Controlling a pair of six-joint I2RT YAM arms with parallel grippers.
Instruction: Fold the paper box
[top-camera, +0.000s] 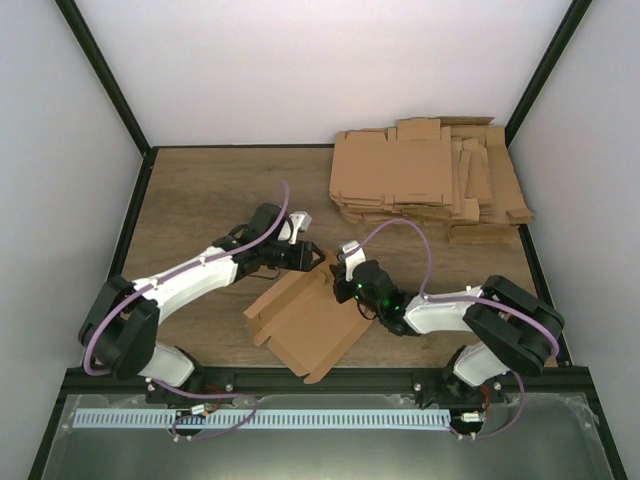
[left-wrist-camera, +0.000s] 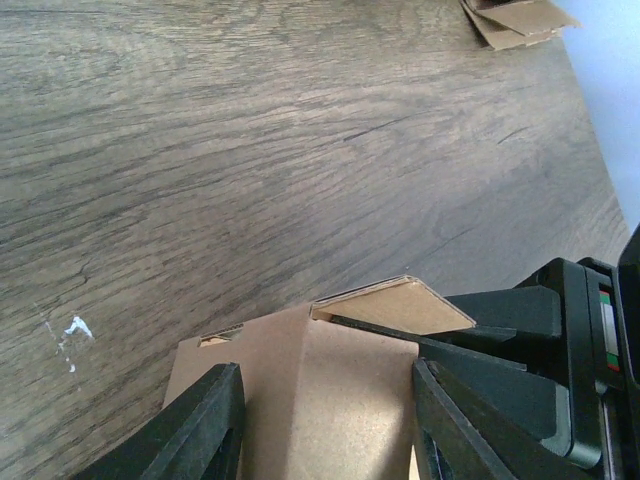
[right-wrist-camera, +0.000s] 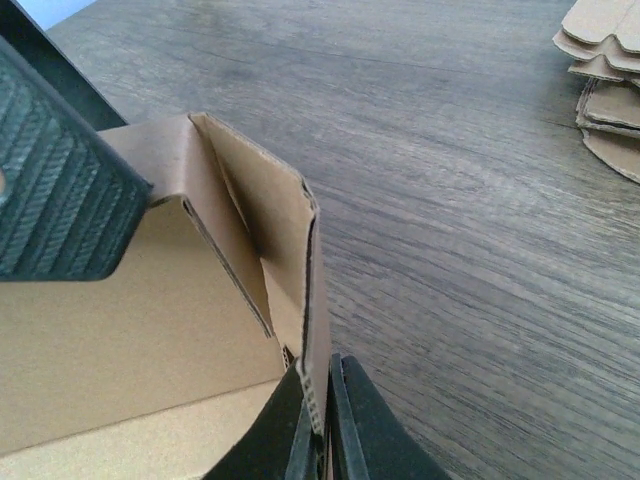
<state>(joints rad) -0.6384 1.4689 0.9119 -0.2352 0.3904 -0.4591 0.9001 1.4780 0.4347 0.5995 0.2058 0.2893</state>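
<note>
On woodgrain table (top-camera: 200, 200), creased paper box (top-camera: 300, 325); right gripper (right-wrist-camera: 322, 420) tight on it, left gripper (left-wrist-camera: 322, 375) agape.

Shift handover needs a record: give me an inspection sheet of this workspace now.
Surface: wooden table, small white speck.
Job's things: paper box, partly folded, one wall raised.
Clutter: pile of flat cardboard blanks, far right corner.
Pincers: left pincer open astride a box panel; right pincer shut on the raised wall.
Cables: purple cables looped along both arms.
Surroundings: white walls, black frame.
</note>
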